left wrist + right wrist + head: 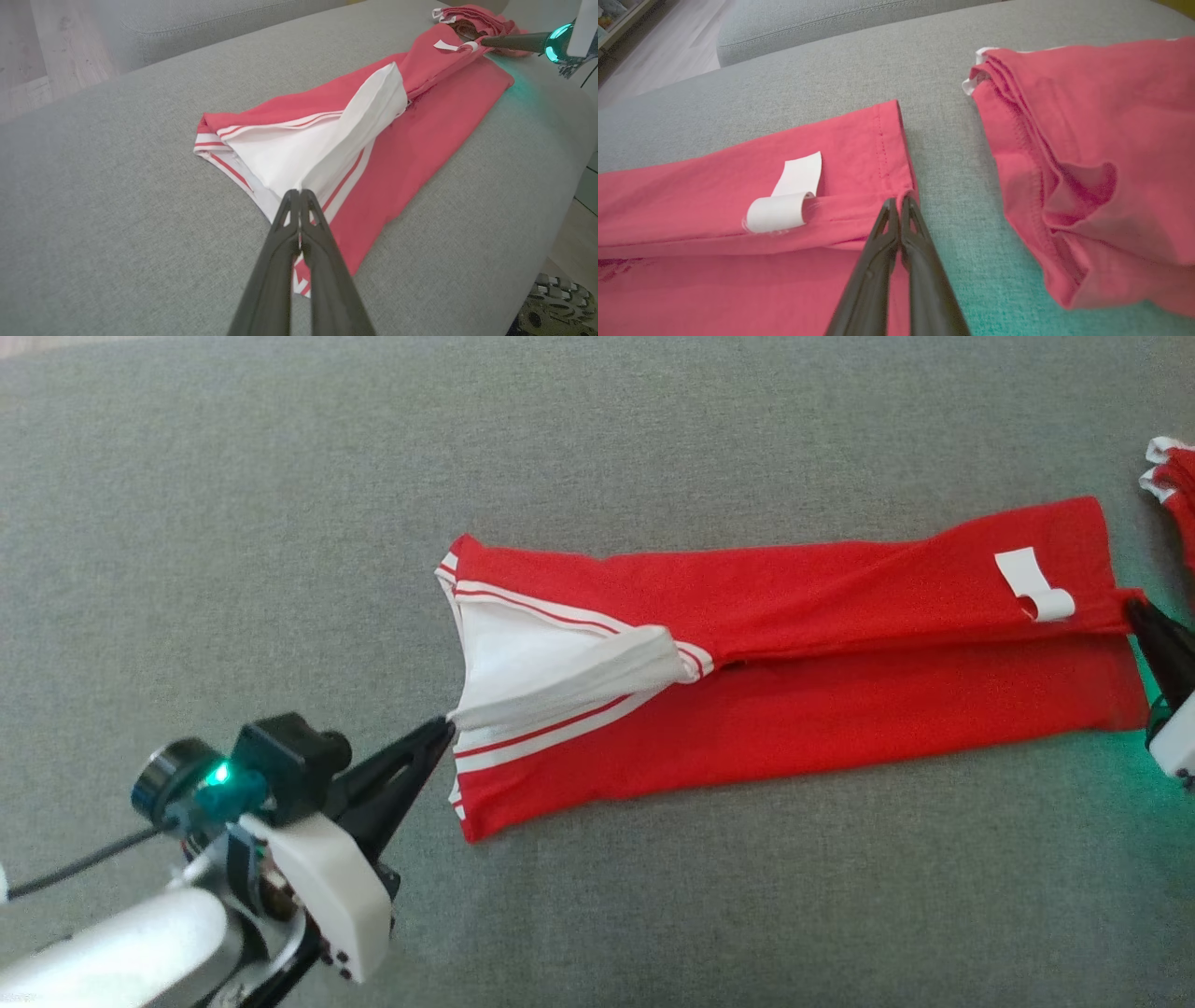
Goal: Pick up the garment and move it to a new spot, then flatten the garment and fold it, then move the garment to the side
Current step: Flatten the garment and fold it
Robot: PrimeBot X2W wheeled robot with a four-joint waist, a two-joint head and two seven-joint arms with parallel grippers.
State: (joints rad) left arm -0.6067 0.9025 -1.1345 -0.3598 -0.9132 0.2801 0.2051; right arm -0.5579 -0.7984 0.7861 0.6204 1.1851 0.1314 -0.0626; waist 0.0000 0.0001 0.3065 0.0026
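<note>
Left claw: fingers pressed together, pinching a raised white fold at the striped end of the garment; right claw: fingers pressed together on the red hem corner at the opposite end; garment: red with white striped trim, folded lengthwise into a long strip, lying on the grey sofa cushion between both claws; white label curled near the hem; second red garment near the hem end, not touching

Grey woven fabric cushion surface, spanning the frame. Crumpled red cloth with white trim, upper right edge. Pale wooden floor, upper left, left wrist view.
</note>
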